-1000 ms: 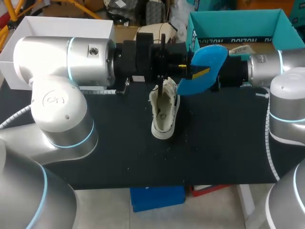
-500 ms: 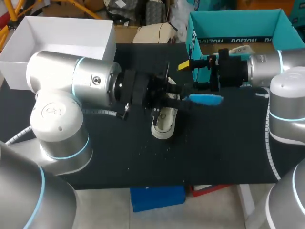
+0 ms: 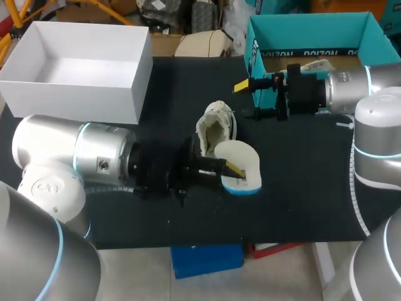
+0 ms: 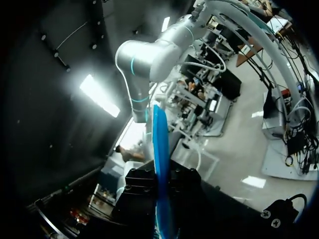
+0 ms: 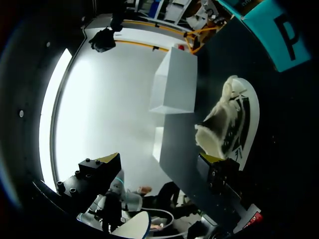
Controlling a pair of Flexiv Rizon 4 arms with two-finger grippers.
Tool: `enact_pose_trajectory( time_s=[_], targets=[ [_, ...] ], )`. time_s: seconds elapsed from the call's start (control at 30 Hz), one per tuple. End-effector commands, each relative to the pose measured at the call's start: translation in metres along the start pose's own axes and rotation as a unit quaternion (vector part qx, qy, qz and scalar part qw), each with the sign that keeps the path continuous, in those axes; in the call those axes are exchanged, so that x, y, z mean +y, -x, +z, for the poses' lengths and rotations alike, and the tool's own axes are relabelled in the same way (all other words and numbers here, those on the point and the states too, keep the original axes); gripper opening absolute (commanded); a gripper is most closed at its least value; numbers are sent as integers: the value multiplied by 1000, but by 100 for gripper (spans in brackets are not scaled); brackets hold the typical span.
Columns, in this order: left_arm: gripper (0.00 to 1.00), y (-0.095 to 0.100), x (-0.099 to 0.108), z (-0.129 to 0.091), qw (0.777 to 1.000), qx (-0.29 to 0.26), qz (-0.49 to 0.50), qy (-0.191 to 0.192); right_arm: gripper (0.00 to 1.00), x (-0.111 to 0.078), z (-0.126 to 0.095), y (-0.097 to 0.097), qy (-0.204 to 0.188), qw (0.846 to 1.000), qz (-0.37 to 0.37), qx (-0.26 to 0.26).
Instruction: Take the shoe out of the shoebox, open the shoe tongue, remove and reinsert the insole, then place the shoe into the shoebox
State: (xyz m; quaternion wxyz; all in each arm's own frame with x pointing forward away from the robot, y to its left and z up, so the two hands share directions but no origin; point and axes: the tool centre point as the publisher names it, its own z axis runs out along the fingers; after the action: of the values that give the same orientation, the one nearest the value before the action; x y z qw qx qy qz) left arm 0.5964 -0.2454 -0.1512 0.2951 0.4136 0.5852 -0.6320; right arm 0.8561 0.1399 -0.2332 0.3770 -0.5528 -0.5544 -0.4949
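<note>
Insole out of shoe, clamped in left gripper

Shoe [image 3: 216,128] is standing on its sole near the middle of the black table [image 3: 301,188], outside both boxes, with its mouth gaping wide and its pale lining showing. Insole [image 3: 241,164] is showing just at the shoe's near end, white face up with a blue edge showing beneath. It is touching neither the shoe nor the table.

Left gripper [image 3: 227,168] is pinching the insole, with one yellow tip lying on the white face. In the left wrist view the insole [image 4: 160,149] is showing edge-on as a thin blue blade running out between the two dark fingers, which are pressing it from both sides. The left arm is coming in high from the table's near left side.

Right gripper [image 3: 249,99] is hovering beyond the shoe, just beside the teal shoebox [image 3: 307,28], holding nothing. Its fingers are standing wide apart, and the right wrist view is showing the shoe [image 5: 229,124] ahead of them on the table.

The shoebox is lying open at the far right of the table. A white box [image 3: 75,100] is sitting open at the far left, well apart from the shoe.
</note>
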Motion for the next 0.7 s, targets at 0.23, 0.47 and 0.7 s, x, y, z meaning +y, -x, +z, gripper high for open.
enact_pose_trajectory(
  time_s=[0.23, 0.47, 0.7],
  targets=[
    [0, -53, 21, -34, 999, -35, 21, 0, 100, -1, 1, 1, 2, 1000, 0, 0],
    [0, -53, 21, -34, 999, -35, 21, 0, 100, -1, 1, 1, 2, 1000, 0, 0],
    [0, -58, 18, -30, 998, -25, 51, 3, 100, -1, 1, 1, 2, 1000, 0, 0]
  ],
)
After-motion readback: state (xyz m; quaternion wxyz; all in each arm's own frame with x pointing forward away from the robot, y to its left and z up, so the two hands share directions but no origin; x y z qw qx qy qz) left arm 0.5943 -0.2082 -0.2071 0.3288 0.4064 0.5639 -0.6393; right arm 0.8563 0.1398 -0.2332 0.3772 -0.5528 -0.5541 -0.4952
